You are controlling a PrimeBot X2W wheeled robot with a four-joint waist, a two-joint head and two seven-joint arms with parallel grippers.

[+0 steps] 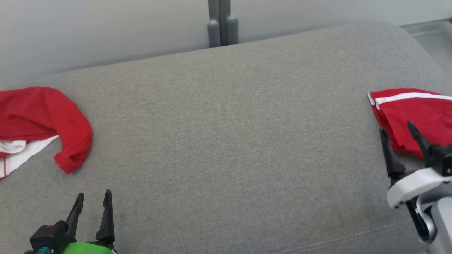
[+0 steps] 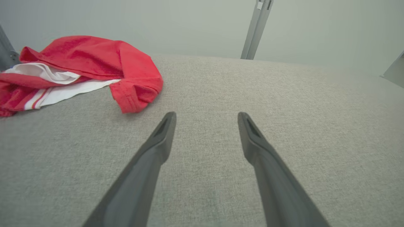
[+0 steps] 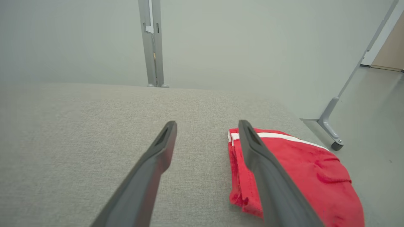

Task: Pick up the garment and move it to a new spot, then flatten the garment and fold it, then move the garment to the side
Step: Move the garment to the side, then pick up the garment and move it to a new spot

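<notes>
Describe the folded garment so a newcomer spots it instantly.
On the grey cushioned surface, look to the robot's far right, just beyond the open right gripper. The folded garment is a compact red stack with a white stripe along its far edge; the other red garment, at the left, lies crumpled with white fabric spilling out.

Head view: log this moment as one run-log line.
surface: grey cushion | left jaws: open, empty, short of crumpled red-white garment | right jaws: open, empty, by folded red garment, contact unclear
</notes>
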